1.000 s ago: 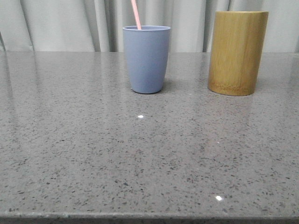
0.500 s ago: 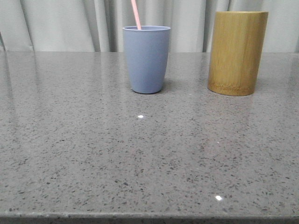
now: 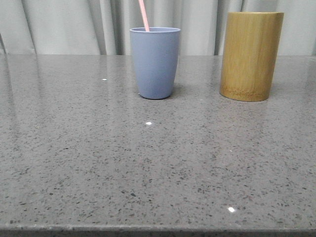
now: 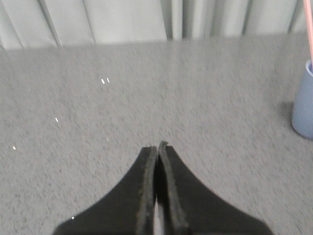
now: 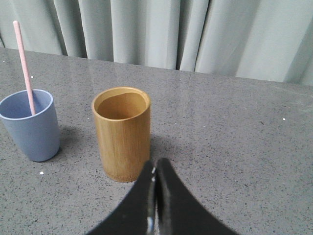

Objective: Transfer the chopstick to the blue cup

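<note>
Front view shows a pink chopstick [image 3: 143,15] standing in the blue cup [image 3: 155,62] on the grey counter [image 3: 148,168], with the bamboo holder [image 3: 251,56] well apart to its right. Left end effector [image 4: 157,149] and right end effector [image 5: 155,170] both have their jaws pressed together, holding nothing.

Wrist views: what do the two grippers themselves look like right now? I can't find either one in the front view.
Both look alike. The left gripper has two matte black fingers that widen toward the camera and narrow to thin tips, with smooth, clean inner edges. The right gripper has the same smooth black tapered fingers. No cables, markings or arm links show.
</note>
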You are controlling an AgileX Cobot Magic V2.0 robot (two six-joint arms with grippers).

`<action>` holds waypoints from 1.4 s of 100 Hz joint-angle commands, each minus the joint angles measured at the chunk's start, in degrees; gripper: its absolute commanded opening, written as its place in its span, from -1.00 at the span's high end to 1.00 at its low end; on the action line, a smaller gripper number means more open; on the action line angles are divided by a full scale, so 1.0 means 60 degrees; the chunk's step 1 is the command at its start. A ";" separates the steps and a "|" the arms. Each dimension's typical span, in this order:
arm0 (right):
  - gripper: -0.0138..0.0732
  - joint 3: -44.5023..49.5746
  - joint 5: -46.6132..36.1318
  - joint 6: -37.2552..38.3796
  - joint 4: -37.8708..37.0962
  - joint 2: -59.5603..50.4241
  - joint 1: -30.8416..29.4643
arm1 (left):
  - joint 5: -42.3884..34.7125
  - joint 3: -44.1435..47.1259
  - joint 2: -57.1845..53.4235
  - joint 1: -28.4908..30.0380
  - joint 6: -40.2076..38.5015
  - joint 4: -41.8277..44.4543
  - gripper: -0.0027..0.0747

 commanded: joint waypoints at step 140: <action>0.90 -0.0217 -0.0781 -0.0012 -0.0121 0.0040 -0.0067 | -0.4144 0.5813 -0.4762 0.1572 -0.0085 -0.0037 0.98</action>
